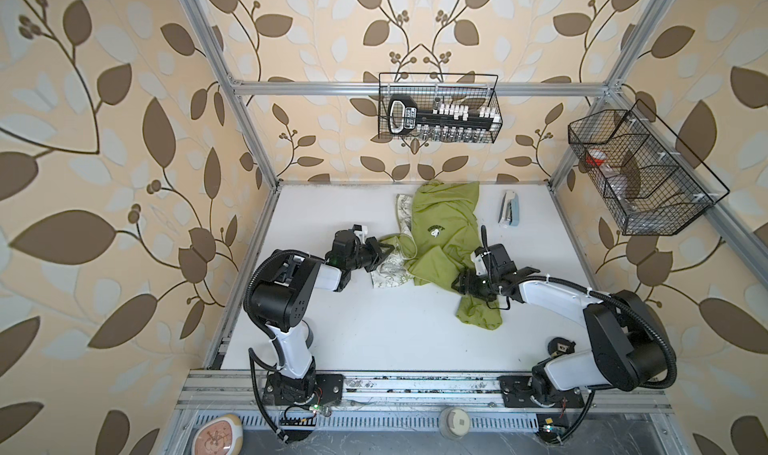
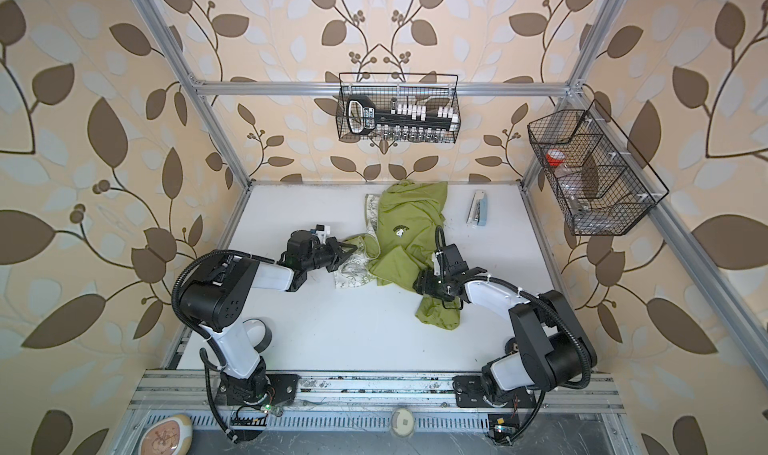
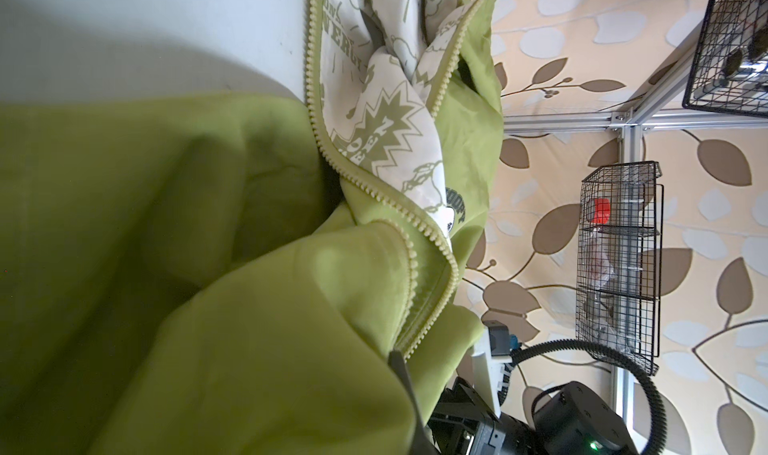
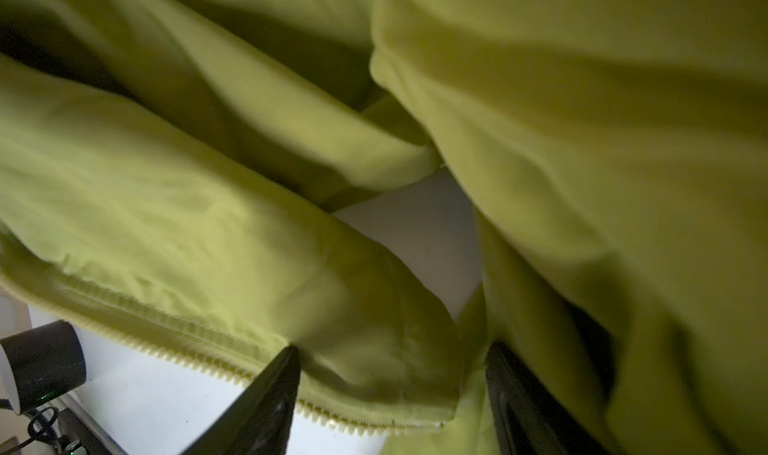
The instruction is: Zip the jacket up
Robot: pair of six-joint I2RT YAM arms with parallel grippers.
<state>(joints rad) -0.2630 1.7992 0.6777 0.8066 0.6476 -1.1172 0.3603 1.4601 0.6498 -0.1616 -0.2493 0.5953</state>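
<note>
Operating remotely, I found the jacket point(image 1: 444, 232) crumpled on the white tabletop point(image 1: 374, 340). Its upper end lay against the far edge near the middle and its body ran toward the centre. One green sleeve point(image 2: 436, 316) trailed toward the near edge, right of centre. The front stood unfastened: two separate rows of zipper teeth point(image 3: 376, 197) showed in the left wrist view, with cream printed lining point(image 3: 374, 112) between them.

The left claw point(image 1: 384, 252) sat at the jacket's left side, pressed together on a fold of the front panel beside the lining. I could see only one dark finger point(image 3: 405, 384) in its wrist view; green cloth covered the rest.

The right claw point(image 1: 457, 284) lay over the jacket's lower right part, above the trailing sleeve. Its wrist view showed both fingers point(image 4: 266, 403) spread apart. A toothed hem corner lay loosely between them, not pinched.

A small blue-and-white stapler point(image 1: 509, 208) lay near the far right corner, apart from the jacket.
</note>
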